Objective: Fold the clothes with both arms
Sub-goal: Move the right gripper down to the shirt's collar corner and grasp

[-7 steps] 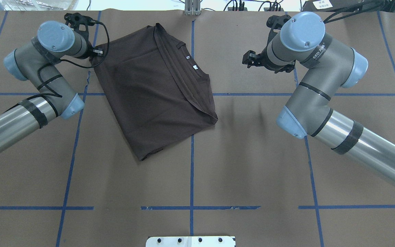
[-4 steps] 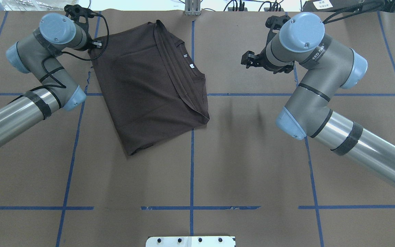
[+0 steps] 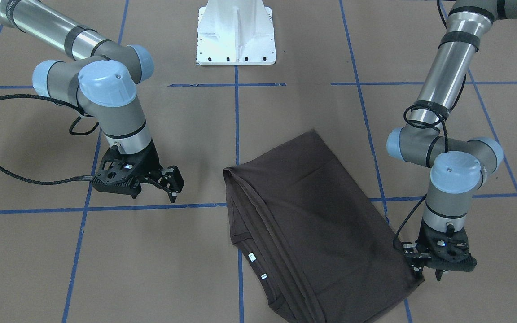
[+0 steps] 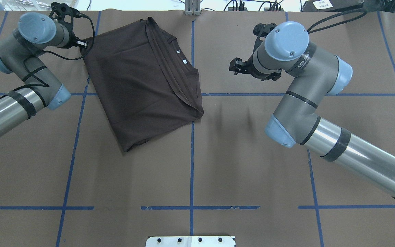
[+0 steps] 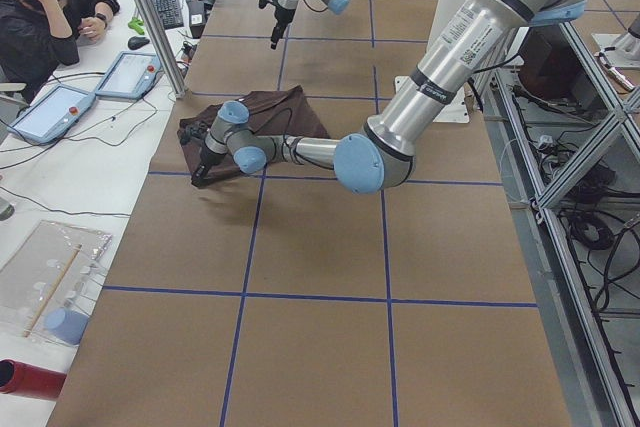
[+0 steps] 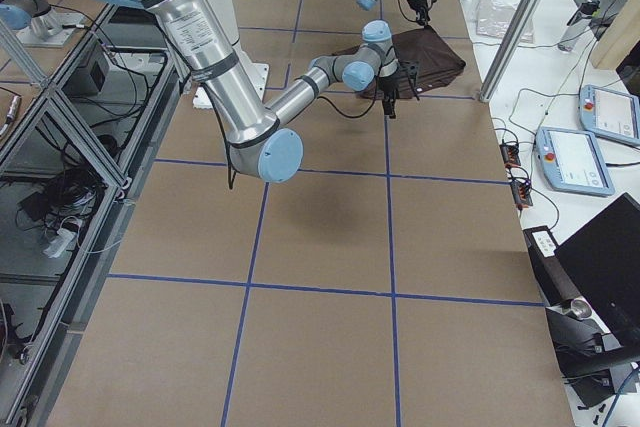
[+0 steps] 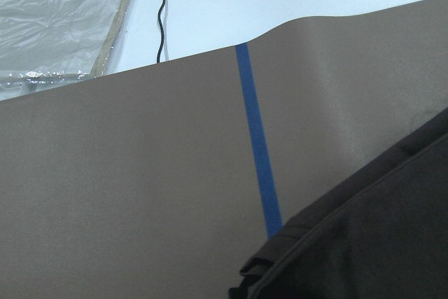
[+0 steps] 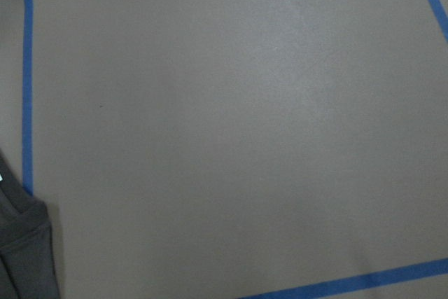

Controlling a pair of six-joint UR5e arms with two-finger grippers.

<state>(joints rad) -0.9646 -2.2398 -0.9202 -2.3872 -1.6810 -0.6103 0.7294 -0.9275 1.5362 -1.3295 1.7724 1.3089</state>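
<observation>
The smooth dark brown T-shirt (image 3: 312,224), folded into a slanted rectangle, lies flat on the papered desk (image 3: 151,269), its corner beside the opening left fingers (image 3: 415,264), well apart from the released right fingers (image 3: 174,180).

desk (image 4: 245,164) under brown paper, blue tape grid (image 4: 191,164). white pedestal base (image 3: 236,33) at 12 o'clock, front-facing view. exterior left view: seated person (image 5: 45,22) in dark top at 10 o'clock, two tablets (image 5: 130,74) near; clear plastic bag (image 5: 50,277), red cylinder (image 5: 25,379) at 8 o'clock.
</observation>
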